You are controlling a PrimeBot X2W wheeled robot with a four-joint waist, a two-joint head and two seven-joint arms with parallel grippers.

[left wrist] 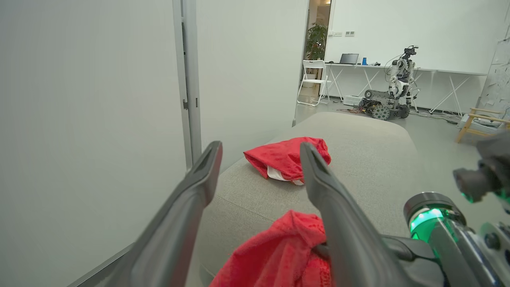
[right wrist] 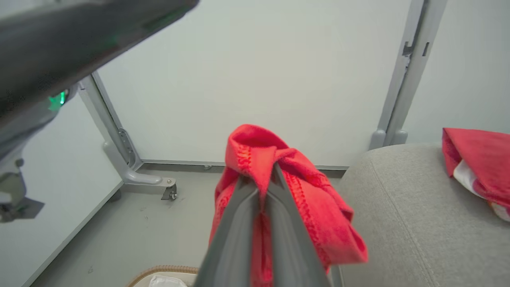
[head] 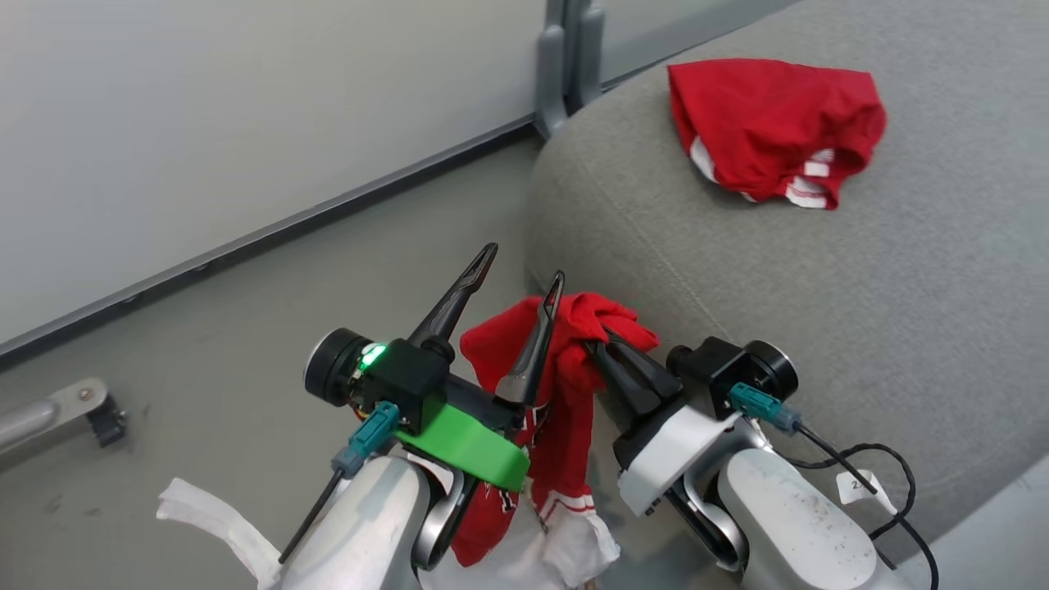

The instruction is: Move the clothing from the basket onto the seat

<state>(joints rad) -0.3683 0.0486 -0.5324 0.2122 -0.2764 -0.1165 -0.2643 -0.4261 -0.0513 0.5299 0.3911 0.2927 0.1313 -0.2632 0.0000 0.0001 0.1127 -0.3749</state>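
Head view from above, wrist views along fingers (left wrist: 340,223); seat (head: 819,287) in all.

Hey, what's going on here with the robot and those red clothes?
The robot is moving laundry onto the grey seat. Its right gripper is shut on a red garment, which hangs in the air beside the seat's edge, above the basket. The left gripper is open next to it, holding nothing. A second red garment lies on the seat.
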